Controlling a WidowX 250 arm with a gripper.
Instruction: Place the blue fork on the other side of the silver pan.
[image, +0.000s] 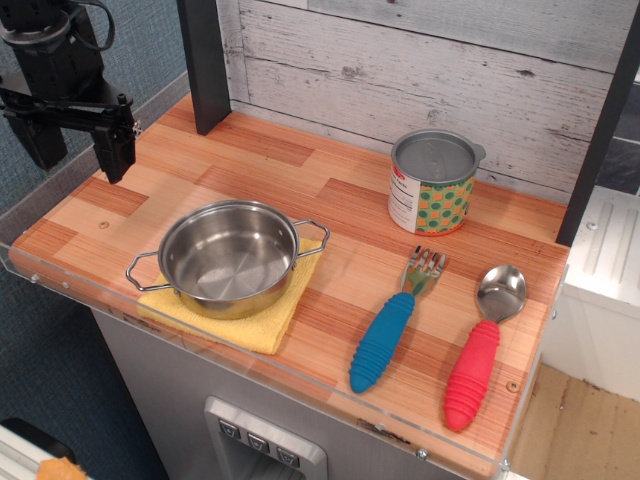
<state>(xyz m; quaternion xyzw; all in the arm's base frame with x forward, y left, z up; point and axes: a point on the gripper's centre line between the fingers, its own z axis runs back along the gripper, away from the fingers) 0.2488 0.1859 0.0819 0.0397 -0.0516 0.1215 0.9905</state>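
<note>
The blue fork (392, 325), judged light and rigid, was best taken by its ribbed handle, right of the silver pan (229, 257), while the gripper (112, 150) jaws were open and empty.

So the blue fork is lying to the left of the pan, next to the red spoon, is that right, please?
Not quite: the fork lies to the right of the pan, not the left. It is indeed next to the red spoon, as the observation image shows.
</note>
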